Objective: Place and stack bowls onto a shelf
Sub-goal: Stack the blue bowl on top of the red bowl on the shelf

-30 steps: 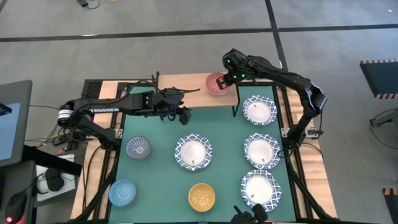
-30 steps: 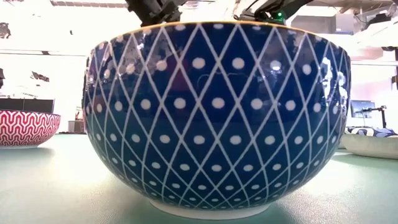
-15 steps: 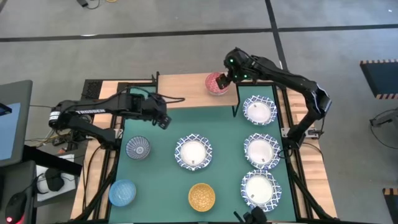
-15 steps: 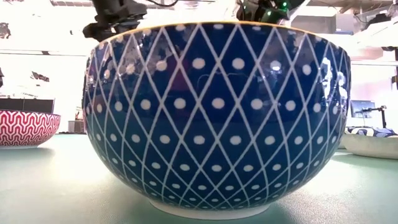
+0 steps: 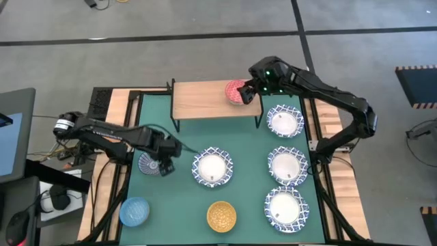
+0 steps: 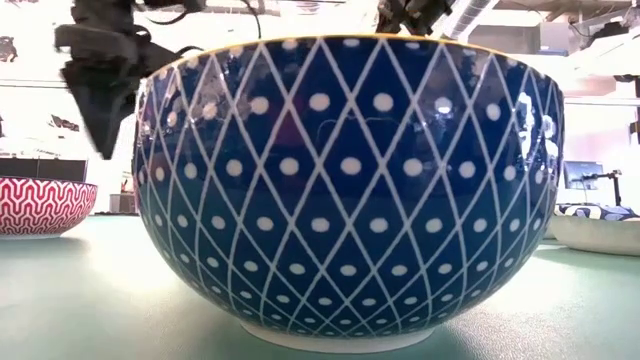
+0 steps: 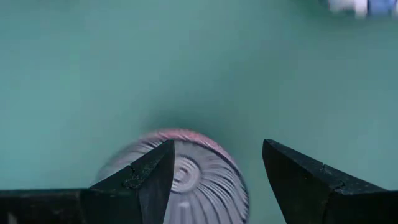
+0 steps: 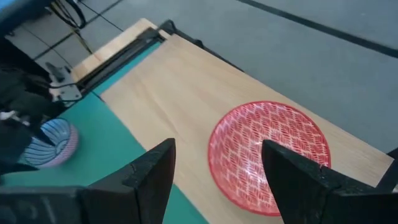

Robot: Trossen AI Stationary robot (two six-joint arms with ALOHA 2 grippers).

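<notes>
Whereas the left gripper (image 5: pixel 164 164) was stretched out beside the shelf (image 5: pixel 205 99) a second ago, it is now drawn back and set low over the grey bowl (image 5: pixel 151 162) at the left side of the green table (image 5: pixel 177 205). From this it is judged that the grey bowl is the next one to be fetched, though no grasp is yet made. In the left wrist view the two dark fingers (image 7: pixel 152 180) are held well apart, and the ribbed bowl (image 7: pixel 186 177) is seen beyond and partly behind one of them, with its rim reaching into the gap; nothing is clamped. Whether a finger touches the rim cannot be told.

The right gripper (image 5: pixel 251 89) has been eased back a little from where it was half a second ago, and the pinkish-red bowl (image 5: pixel 236 91) is left standing on the wooden plank, near its right end. In the right wrist view the fingers (image 8: pixel 155 171) are spread, and the red patterned bowl (image 8: pixel 267 155) lies ahead of them, partly opposite the gap and partly behind the right-hand finger. One bowl is thus taken as placed.

Still on the table are four white lattice-rimmed bowls (image 5: pixel 212 167), a light blue bowl (image 5: pixel 134 211) and a yellow-orange bowl (image 5: pixel 222 216), so most of the task is judged to remain.
</notes>
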